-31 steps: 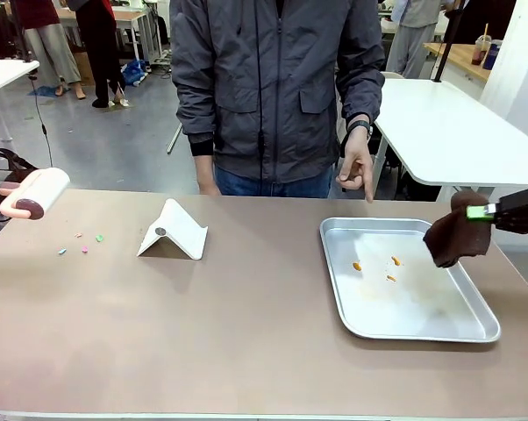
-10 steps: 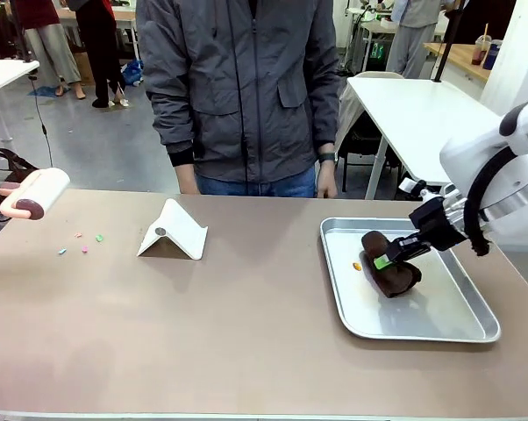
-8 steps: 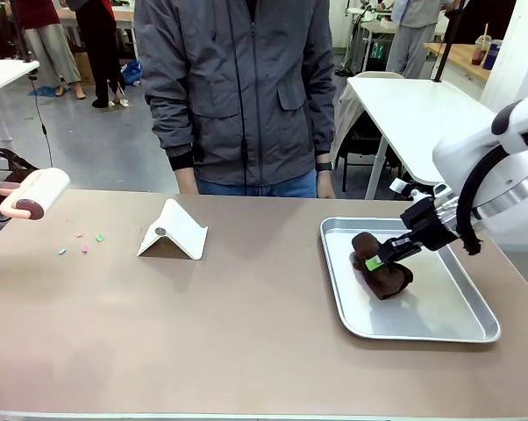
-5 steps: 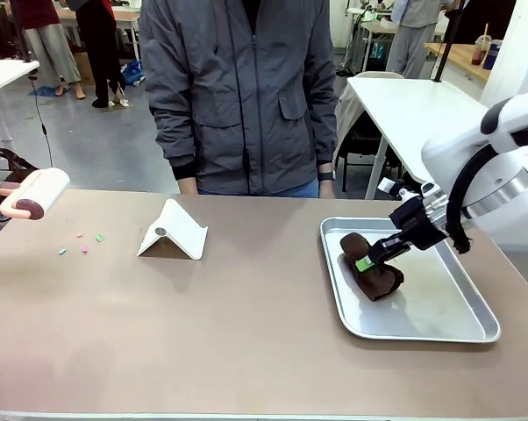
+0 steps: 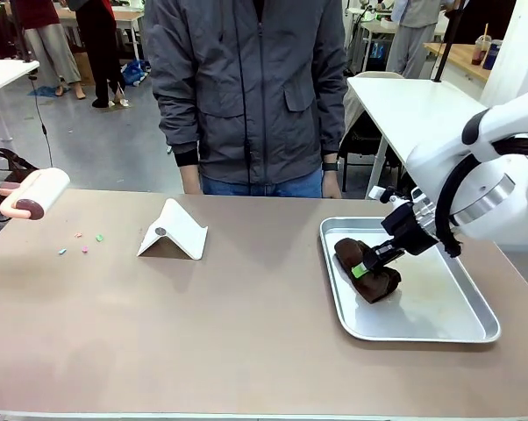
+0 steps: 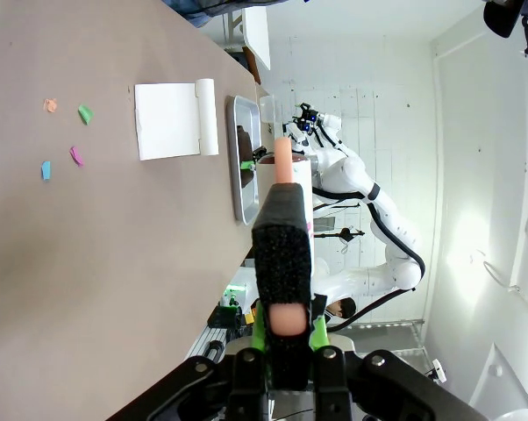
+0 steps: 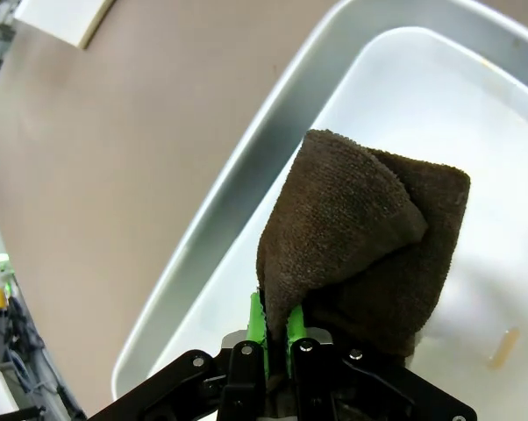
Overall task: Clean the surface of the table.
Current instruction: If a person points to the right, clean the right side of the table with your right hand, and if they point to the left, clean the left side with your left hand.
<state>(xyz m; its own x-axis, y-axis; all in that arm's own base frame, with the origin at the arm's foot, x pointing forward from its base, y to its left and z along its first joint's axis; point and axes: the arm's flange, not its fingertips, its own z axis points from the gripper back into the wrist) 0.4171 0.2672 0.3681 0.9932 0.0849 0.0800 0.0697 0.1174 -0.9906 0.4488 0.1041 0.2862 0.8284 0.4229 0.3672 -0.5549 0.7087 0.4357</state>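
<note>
The table [image 5: 246, 342] has a matte brown-taupe top that runs across the whole front view, with its near edge at the bottom of the picture and a person [image 5: 246, 88] in a grey jacket standing at its far edge.

A shiny metal tray [image 5: 479, 329] lies on the right part of the surface, closer to the right edge. Inside it, against the tray's left wall, sits a bunched dark brown cloth [image 5: 369, 279]. The right gripper [image 5: 360, 268] reaches down into the tray from the right. In the right wrist view its green-padded jaws are closed tight on a fold of the cloth, which rests on the tray floor. That view also shows 1 small pale orange crumb [image 7: 501, 348] on the floor of the tray, just beside the cloth.

A white folded stand [image 5: 174, 230] is near the far edge, left of the middle. 4 small coloured scraps [image 5: 98, 237] lie on the bare surface between the stand and the left edge.

At the left edge, a lint roller [image 5: 36, 193] with a pink handle is held above the surface. In the left wrist view the left gripper [image 6: 286, 331] has its jaws clamped on the handle's black foam sleeve.
</note>
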